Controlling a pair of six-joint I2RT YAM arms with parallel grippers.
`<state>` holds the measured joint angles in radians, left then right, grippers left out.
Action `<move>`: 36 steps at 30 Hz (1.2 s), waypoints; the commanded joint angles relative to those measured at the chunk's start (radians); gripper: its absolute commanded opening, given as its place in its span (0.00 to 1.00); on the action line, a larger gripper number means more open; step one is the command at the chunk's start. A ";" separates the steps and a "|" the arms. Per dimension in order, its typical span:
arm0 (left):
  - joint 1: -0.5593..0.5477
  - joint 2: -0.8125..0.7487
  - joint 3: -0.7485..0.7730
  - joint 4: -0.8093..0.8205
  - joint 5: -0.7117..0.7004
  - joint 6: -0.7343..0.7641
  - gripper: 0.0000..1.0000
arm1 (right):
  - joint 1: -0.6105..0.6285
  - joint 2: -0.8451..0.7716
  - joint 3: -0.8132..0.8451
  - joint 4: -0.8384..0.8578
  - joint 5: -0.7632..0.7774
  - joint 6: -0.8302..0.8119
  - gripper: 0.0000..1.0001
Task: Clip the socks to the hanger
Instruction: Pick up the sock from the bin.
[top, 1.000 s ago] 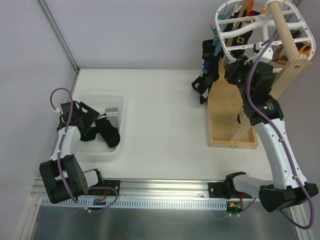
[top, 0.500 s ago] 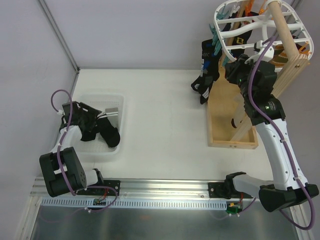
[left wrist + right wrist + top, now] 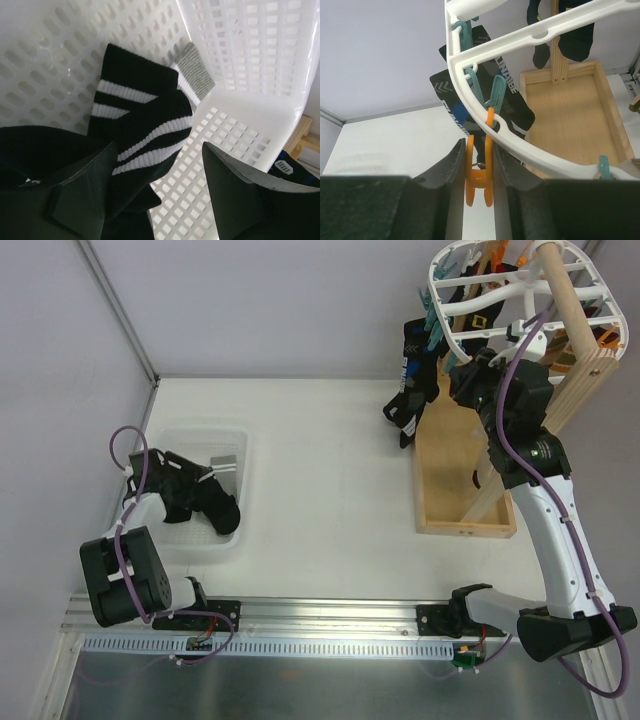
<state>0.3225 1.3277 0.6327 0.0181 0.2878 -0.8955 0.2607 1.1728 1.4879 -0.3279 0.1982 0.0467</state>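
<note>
The white oval hanger (image 3: 470,280) hangs at the top right from a wooden pole, and its rim (image 3: 520,142) crosses the right wrist view. My right gripper (image 3: 479,150) is shut on an orange peg (image 3: 479,172) on that rim; teal pegs (image 3: 475,85) hang beside it. Black socks (image 3: 412,380) hang clipped at the hanger's left. More socks (image 3: 215,505) lie in the white mesh basket (image 3: 235,435) at left. My left gripper (image 3: 160,155) is open inside it, over a black sock with white stripes (image 3: 150,135); a grey sock (image 3: 192,70) lies behind.
A wooden tray stand (image 3: 465,490) with a slanted pole (image 3: 565,300) holds the hanger at the right. The basket walls (image 3: 250,45) close round the left gripper. The grey back wall and a metal rail (image 3: 320,625) bound the table.
My left gripper has sunk a little lower into the basket over the socks. The right gripper stays at the hanger's rim, barely moved.
</note>
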 commanded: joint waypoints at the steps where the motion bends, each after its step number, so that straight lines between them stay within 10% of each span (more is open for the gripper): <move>1: 0.009 -0.073 -0.037 -0.014 0.007 -0.007 0.69 | -0.006 0.001 0.049 0.052 -0.005 -0.027 0.01; 8: 0.009 -0.056 -0.025 -0.029 -0.027 -0.006 0.60 | -0.006 0.011 0.060 0.050 -0.011 -0.025 0.01; 13: 0.009 -0.024 0.015 0.011 -0.024 0.024 0.00 | -0.006 0.010 0.060 0.046 -0.008 -0.024 0.01; 26: -0.186 -0.298 0.171 0.040 0.014 0.478 0.00 | -0.006 -0.004 0.066 0.035 -0.013 -0.033 0.01; 36: -0.407 -0.427 0.382 0.049 0.421 0.779 0.00 | -0.006 -0.027 0.051 0.053 -0.109 -0.018 0.01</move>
<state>-0.0299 0.8974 0.9295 0.0341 0.5465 -0.2398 0.2584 1.1706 1.5024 -0.3470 0.1635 0.0410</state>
